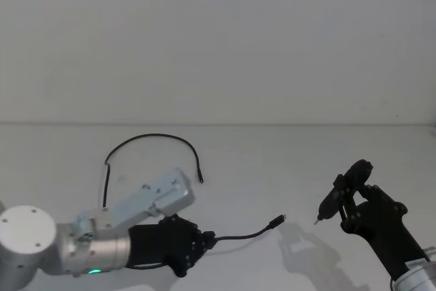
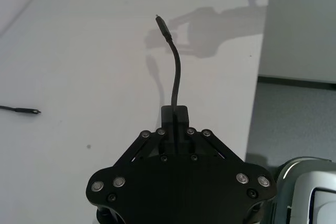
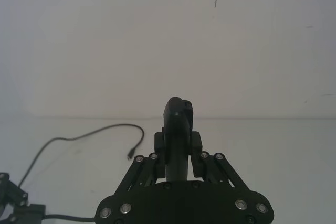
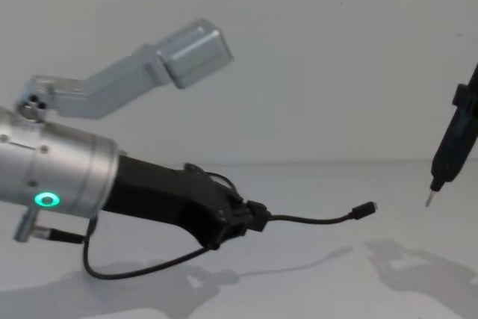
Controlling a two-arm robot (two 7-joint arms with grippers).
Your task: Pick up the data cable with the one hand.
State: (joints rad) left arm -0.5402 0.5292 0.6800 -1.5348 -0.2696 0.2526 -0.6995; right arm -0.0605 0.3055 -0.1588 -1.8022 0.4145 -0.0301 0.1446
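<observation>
**White tabletop, cable caught near one plug, long tail left to lift**

Pale tabletop point(image 1: 272, 161) and a bare white wall point(image 1: 204, 32) behind it leave little to confuse the eye. The left pincer point(image 4: 258, 218), reaching low across the surface from the robot's left, is clenched on the data cable point(image 4: 314, 220). In the left wrist view the cord comes straight out from between the closed fingers point(image 2: 182, 115). So the grasp, the main part of the job, looks done.

From the grip a short stretch runs forward and curves up to the near plug point(image 4: 366, 208), which hangs in the air ahead of the pincer. Its shadow point(image 4: 328, 257) lies apart from it on the tabletop below, so I judge this end to be off the surface. The rest of the cord goes back the other way. In the head view it arcs across the tabletop beyond the left arm and ends at the far plug point(image 1: 200, 180), well apart from the pincer and apparently lying flat. What is left, as I read it, is to raise the arm until that tail comes clear.

The right pincer point(image 1: 345, 202) is over the right side of the tabletop. It grips a slim black pen-like tool point(image 4: 454, 140) with the silver tip pointing down, apart from the cable and taking no part.
</observation>
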